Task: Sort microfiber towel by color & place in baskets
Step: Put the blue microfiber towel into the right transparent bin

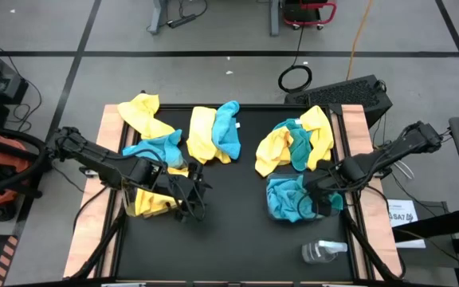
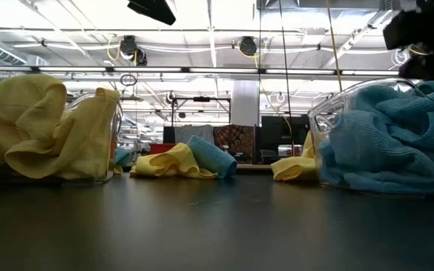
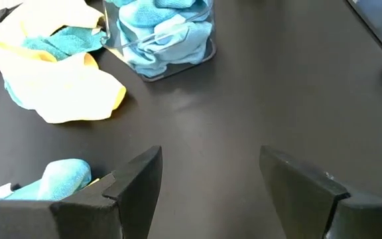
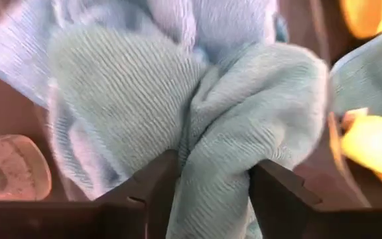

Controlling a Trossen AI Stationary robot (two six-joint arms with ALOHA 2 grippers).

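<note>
We find open black tabletop point(image 1: 237, 215) at the centre and toward 6 o'clock. At 9 o'clock the yellow-filled basket point(image 1: 146, 198) blocks us, at 3 o'clock the blue-filled basket point(image 1: 293, 199); loose towels point(image 1: 213, 131) crowd 12 o'clock, and a plastic bottle point(image 1: 321, 252) lies at 5 o'clock.

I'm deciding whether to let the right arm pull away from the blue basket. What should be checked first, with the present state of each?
1. Blue towel over the blue basket: ok.
2. Right gripper free of the towel: not ok, cloth sits between its fingers.
3. Blue basket holds only blue: ok, as far as seen.
4. Left gripper empty and open: ok.
5. Yellow basket upright: ok.
6. Loose towels left on the table: not ok, several remain.
</note>
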